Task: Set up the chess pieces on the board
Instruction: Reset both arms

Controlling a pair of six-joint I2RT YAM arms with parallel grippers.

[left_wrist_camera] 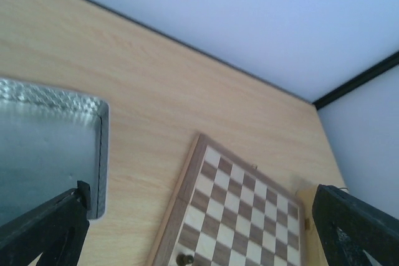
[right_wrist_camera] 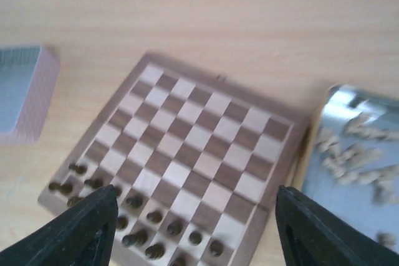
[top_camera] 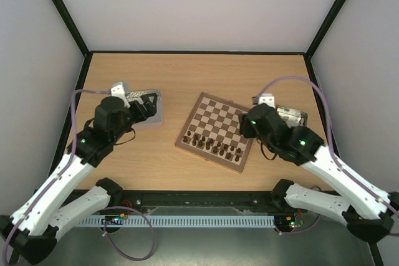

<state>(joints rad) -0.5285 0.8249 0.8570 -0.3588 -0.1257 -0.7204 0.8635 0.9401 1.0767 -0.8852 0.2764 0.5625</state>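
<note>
Wooden, probably light and tippy, the chess pieces (right_wrist_camera: 134, 239) stand on the lower rows of the board (right_wrist_camera: 187, 135), mid-frame; pinch each by its neck, your left hand (left_wrist_camera: 199, 216) and right hand (right_wrist_camera: 193, 197) both gaping, empty.

Bright, even light with soft shadows — the right wrist view is blurred, its metal tray (right_wrist_camera: 349, 101) glaring.

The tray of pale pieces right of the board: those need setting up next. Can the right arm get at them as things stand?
Probably yes. The right gripper hovers over the board's right edge, fingers open and empty; the tray lies uncovered right beside it, with nothing between.
</note>
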